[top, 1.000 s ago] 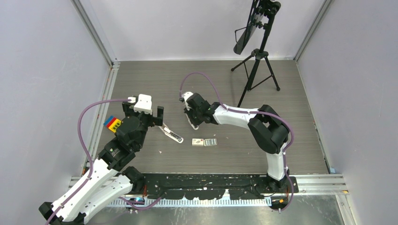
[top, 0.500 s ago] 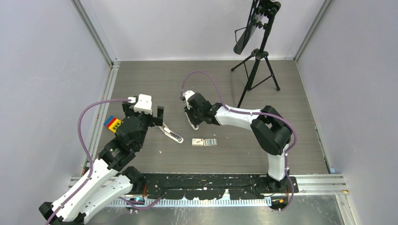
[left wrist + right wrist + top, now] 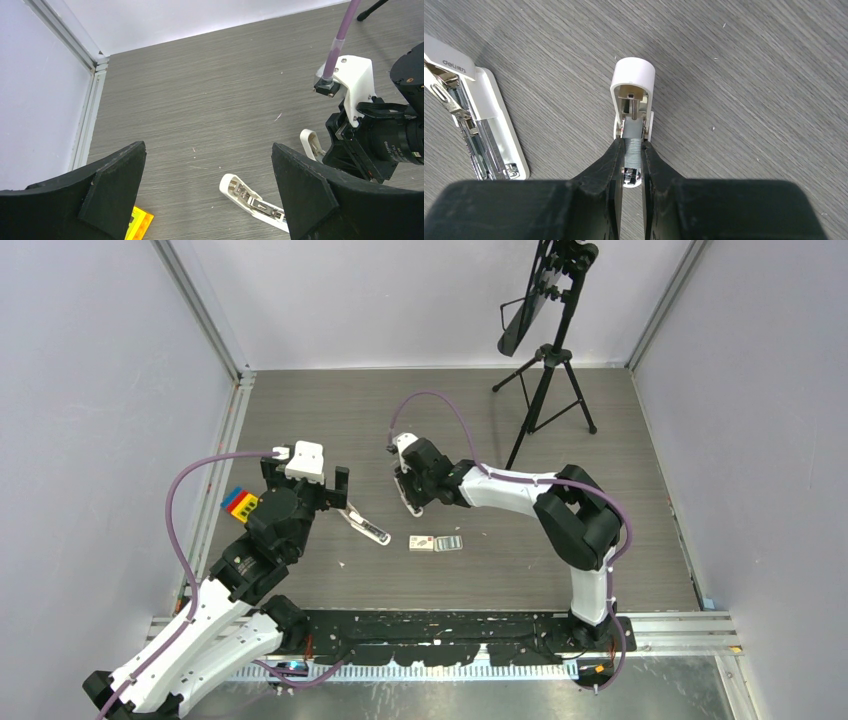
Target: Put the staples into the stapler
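My right gripper [image 3: 633,145] is shut on a grey strip of staples [image 3: 633,150]. The strip's front end lies in the channel of a shorter white stapler [image 3: 634,75] on the floor. The stapler [image 3: 484,125], longer and slim, lies open to its left with its silver channel showing. From above, the right gripper [image 3: 410,502] is over the short stapler. The long stapler [image 3: 366,527] lies between the arms. My left gripper [image 3: 210,200] hangs open above the stapler's [image 3: 252,200] far end. The white staple box [image 3: 422,543] and its grey tray [image 3: 449,542] lie side by side.
A red, yellow and blue block [image 3: 238,503] lies by the left wall, beside my left arm. A black tripod [image 3: 545,390] with a tilted panel stands at the back right. Metal rails [image 3: 225,440] edge the grey wood-grain floor.
The right wrist has edged very slightly to the right with the strip still in its grip. The left arm has not moved.
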You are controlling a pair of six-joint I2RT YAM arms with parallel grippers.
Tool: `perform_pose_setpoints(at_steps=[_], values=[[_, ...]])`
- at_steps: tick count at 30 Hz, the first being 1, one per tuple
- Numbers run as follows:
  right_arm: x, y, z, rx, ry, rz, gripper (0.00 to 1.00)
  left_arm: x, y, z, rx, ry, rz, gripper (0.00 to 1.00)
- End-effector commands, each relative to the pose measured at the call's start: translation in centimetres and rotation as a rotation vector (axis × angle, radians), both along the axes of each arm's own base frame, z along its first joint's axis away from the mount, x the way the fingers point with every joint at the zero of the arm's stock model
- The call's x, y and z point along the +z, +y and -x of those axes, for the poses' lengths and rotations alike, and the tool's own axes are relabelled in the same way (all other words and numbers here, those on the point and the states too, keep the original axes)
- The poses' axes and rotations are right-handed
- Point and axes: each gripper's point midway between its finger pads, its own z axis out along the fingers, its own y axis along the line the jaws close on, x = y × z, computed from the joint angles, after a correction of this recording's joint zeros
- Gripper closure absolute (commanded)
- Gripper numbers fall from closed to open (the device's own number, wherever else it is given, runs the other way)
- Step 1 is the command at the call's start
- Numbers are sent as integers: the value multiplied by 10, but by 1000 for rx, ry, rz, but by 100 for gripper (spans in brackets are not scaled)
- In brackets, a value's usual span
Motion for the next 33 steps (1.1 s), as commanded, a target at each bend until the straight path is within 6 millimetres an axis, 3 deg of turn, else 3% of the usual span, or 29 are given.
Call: perform_pose_setpoints(at_steps=[1, 15, 33], values=[[12, 6, -6, -8, -20, -56, 84, 16, -2, -1, -6, -58, 39, 1], [14, 9, -4, 5, -9, -72, 84, 17, -2, -1, -8, -59, 41, 1], [-2, 7, -2, 3, 20, -49, 84, 16, -2, -1, -10, -59, 41, 1]])
